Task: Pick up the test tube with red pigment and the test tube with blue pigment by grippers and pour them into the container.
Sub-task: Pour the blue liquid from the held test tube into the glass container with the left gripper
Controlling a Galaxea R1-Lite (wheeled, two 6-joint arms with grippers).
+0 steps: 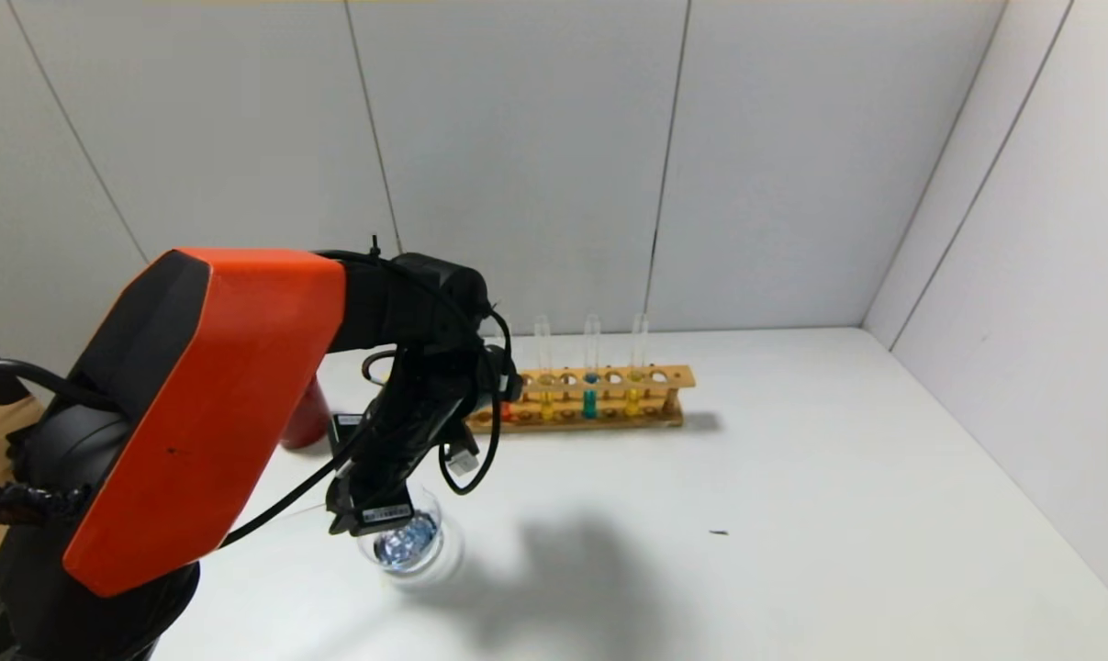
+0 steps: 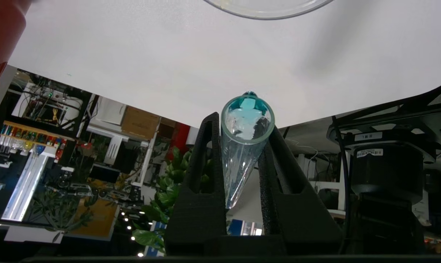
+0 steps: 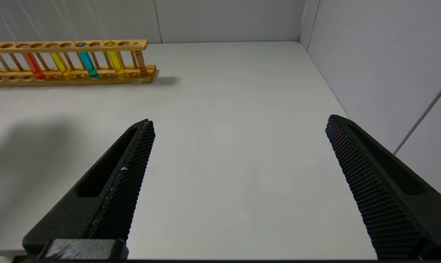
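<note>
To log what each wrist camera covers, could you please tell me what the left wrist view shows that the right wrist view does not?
Only the left wrist view: the left gripper shut on a slim clear glass test tube with teal-blue liquid at its mouth, the round clear glass container at its rim, and part of a dark red cup.
Only the right wrist view: the open right gripper and a wooden rack holding an orange-red tube, a teal-blue tube and two yellow tubes.
Both: the white table.

Teal-tinted glass tube (image 2: 246,146) between black foam-textured fingers (image 2: 202,171).
Behind: tan wooden rack (image 1: 583,397) with red, yellow, teal liquids; orange arm shell (image 1: 214,404); dark red cup (image 1: 307,418).
</note>
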